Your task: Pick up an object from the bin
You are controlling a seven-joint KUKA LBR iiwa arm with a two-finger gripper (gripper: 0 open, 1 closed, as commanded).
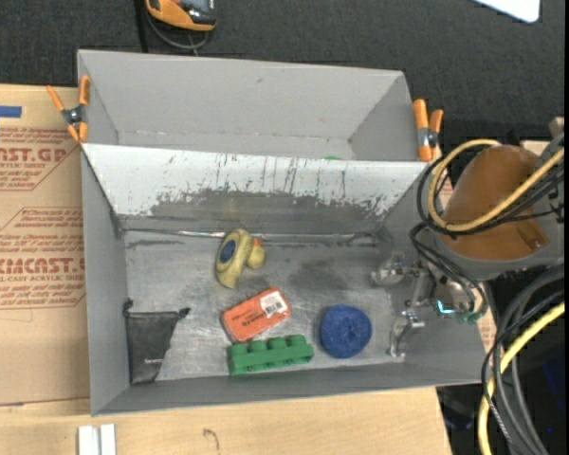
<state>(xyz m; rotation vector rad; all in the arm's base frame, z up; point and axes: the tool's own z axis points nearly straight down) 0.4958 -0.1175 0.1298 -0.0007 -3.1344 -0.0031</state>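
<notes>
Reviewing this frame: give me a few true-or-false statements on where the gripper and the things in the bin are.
1. The gripper is at the bin's right side, fingers apart, with nothing between them. True.
2. The blue round thing is clamped between the fingers. False: it lies on the bin floor, just left of the gripper.
3. The green studded brick lies just below the orange block in the view. True.
4. The yellow thing lies in the bin's lower right corner. False: it lies near the middle, above the orange block.
</notes>
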